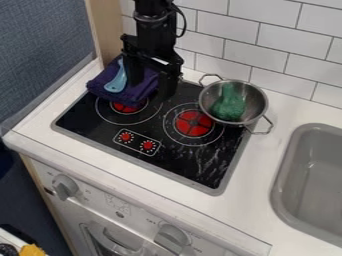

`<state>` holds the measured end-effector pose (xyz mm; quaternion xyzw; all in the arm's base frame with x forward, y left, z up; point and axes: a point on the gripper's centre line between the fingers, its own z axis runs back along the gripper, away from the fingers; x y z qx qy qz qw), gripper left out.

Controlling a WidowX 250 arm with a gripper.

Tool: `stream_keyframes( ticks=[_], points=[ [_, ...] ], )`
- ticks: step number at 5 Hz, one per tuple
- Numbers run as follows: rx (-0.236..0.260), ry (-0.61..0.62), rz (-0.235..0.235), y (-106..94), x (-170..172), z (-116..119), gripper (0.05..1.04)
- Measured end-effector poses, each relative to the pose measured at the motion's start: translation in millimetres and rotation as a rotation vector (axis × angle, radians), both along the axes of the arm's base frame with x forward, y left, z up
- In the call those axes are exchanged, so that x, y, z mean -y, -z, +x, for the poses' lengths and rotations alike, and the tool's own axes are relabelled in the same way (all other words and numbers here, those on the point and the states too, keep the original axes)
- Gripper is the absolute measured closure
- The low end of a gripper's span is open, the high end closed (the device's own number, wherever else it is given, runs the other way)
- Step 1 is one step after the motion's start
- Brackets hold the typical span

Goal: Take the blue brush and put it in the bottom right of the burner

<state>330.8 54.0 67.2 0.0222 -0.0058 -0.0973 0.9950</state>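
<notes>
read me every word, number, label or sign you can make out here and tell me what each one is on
No text can be read with certainty.
Front panel: small marks by the grey knobs, too small to read.
Stove top: white marks ring the red dials; no letters or numbers can be made out.

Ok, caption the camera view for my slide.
Gripper near the blue brush, which lies on a purple cloth; green item in the metal pot at right.
</notes>
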Motion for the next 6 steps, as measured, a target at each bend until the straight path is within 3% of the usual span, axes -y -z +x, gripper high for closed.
stream_keyframes(
  ticks=[1,3,4,6],
  points=[
    [-0.033,-0.003,-0.007,11.0,0.6,-1.4,0.083],
    [-0.019,-0.182,-0.003,14.4,-38.1,38.2,0.083],
    [0.004,-0.258,0.028,12.2,-54.7,56.8,0.083],
    [0.012,-0.351,0.054,7.6,-83.3,56.4,0.083]
  ],
)
